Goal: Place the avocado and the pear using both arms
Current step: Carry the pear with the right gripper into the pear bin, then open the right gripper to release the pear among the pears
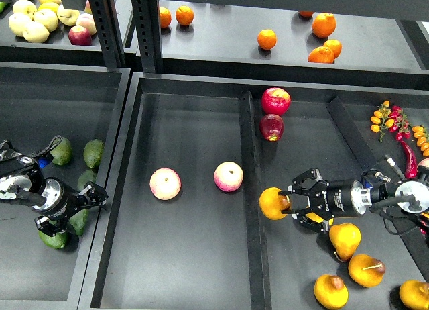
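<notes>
At right, over the divider between the middle and right bins, our right claw (289,204) is closed around the pear (273,203), which hangs just above the divider rail, apart from the other orange-yellow pears (344,239) lying below the arm. At left, our left claw (90,197) reaches into the left bin among the green fruit; the contact is partly hidden, and we cannot tell whether its fingers have closed on an avocado or how firm any hold is. Two pink-yellow apples (165,184) sit in the middle bin, well apart from both claws. Risks, as we judge them: the pear is held near its side rather than its centre, so it may twist out or clip the divider if lowered too early. A release onto the bare bin floor may let it roll toward the apples. On the left, neighbouring avocados (93,152) lie close, so a lift could drag or nudge them, and a smooth skin in a shallow pinch may slip.
</notes>
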Available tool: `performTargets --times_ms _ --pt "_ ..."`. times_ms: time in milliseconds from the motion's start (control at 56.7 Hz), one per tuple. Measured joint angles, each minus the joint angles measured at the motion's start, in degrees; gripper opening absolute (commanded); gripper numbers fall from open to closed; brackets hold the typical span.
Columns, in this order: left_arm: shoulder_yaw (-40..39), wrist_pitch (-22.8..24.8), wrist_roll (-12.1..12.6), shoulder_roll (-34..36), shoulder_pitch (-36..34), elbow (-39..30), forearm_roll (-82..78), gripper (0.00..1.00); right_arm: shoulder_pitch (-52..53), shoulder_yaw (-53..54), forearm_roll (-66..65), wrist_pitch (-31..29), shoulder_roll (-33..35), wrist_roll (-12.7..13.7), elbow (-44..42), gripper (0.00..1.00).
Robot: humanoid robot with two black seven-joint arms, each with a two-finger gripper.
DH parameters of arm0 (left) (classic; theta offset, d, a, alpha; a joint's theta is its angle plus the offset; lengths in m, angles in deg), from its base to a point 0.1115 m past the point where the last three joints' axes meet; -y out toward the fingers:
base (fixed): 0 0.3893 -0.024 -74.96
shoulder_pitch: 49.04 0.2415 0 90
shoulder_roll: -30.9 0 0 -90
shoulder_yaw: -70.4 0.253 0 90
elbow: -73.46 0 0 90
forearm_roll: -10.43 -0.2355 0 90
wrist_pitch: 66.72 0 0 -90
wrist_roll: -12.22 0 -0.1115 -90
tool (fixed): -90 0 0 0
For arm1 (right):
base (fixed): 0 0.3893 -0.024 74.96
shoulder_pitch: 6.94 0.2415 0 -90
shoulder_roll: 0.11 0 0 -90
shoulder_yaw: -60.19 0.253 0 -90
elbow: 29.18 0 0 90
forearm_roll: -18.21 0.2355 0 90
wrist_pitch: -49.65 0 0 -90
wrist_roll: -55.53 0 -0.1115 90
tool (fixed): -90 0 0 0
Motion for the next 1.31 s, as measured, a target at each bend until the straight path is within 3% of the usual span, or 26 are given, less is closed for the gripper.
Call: performTargets --times_ms 671,794,1006,1041,1306 --pt "-0.02 0.0 0.0 -0.01 0.14 0.0 0.04 0.98 -4.81 -0.07 -0.14 0.01 -2.59 0.0 -4.36 0.09" --pt "-0.02 0.0 0.0 -0.01 0.14 0.0 0.04 0.98 -5.38 0.05 -0.35 0.01 -2.6 -0.03 -4.36 0.2" --pt "0.01 0.0 0.0 -0.01 0.14 0.0 0.04 0.98 -5.61 0.0 -1.41 -0.01 -2.6 -0.03 -4.03 0.28" --pt "0.01 0.0 0.0 -0.01 0.14 0.0 0.04 0.98 -5.6 0.03 -1.48 -0.01 -2.6 -0.03 -3.99 0.35" --pt "0.01 0.0 0.0 0.0 -0.2 -0.02 0.03 0.99 -4.86 0.35 -1.74 0.01 -2.4 0.06 -3.16 0.57"
